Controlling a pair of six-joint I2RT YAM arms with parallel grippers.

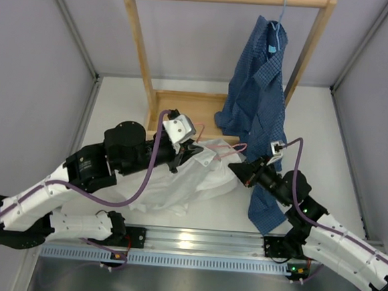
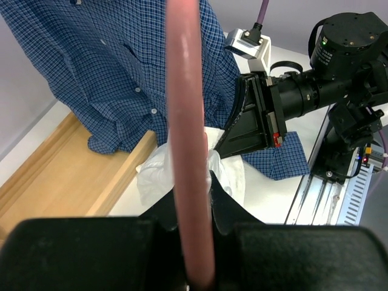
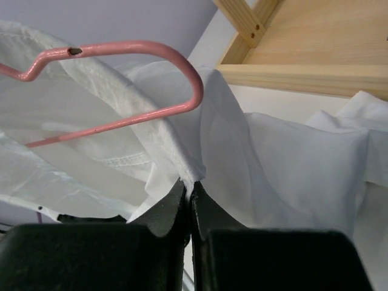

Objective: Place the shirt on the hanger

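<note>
Top view: the shirt [image 1: 171, 187] lies crumpled on the table [image 1: 342, 162] between the two arms, just in front of the wooden rack [image 1: 139, 48]. The hanger [image 1: 231, 149] shows as a thin pink wire across the shirt's upper edge, spanning from the left gripper [image 1: 188, 152] to the right gripper [image 1: 237, 168]. A dark blue checked shirt [image 1: 258, 90] hangs from the rack rail on a light blue hanger [image 1: 277, 28], with its tail reaching the table beside the right arm. Left wrist view: the jaws are pinched on the pink wire, which runs straight up between them. White cloth is bunched just beyond, with the right gripper close behind it. Right wrist view: the fingers [image 3: 176, 209] are pressed together on a hem of the white cloth. The hanger's rounded shoulder bend lies against the fabric directly above.
</note>
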